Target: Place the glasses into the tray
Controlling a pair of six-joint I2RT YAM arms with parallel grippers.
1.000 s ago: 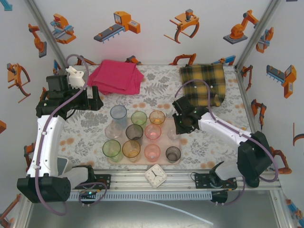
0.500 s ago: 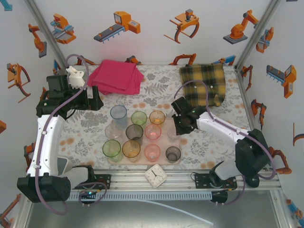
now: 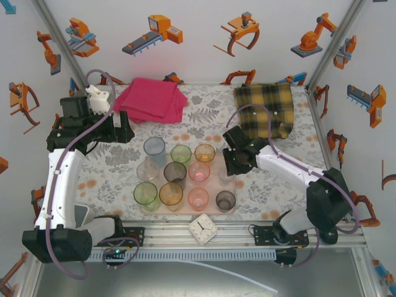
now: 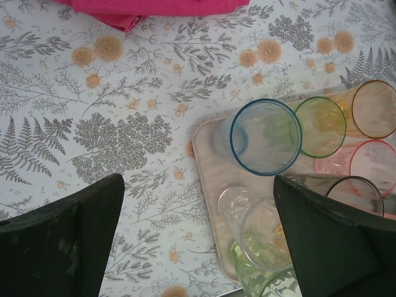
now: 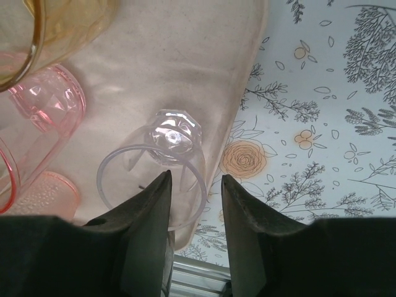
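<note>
— One low-rimmed, pale-pink rectangular tray (image 5: 185,62) lies on the floral-print table (image 5: 322,124), packed with small tinted transparent glasses (image 3: 175,172). Where is the danger?

— At the tray's right edge. The small clear tumbler with the faceted base (image 5: 170,137) stands upright just inside the rim, and a pink transparent tumbler (image 5: 52,99) is near on its other side. I judge that a careless pull-out could hook its lip. That would tip it over the low rim onto the table, or against the pink one.

— What would hook it?

— The right gripper (image 5: 195,201) straddles the tumbler's wall. One finger (image 5: 148,216) seems to dip inside the mouth; the other sits outside, toward the tray's rim. They stand parted, with a gap on either side of the glass wall, so nothing is pinched. A sideways exit instead of a straight lift would drag the tumbler.

— And the other arm?

— The left gripper (image 4: 198,182) hangs spread wide and empty above the table. It is by the tray's far-left corner, beside a tall blue transparent tumbler (image 4: 266,136) but apart from it, so I see little threat there.
</note>
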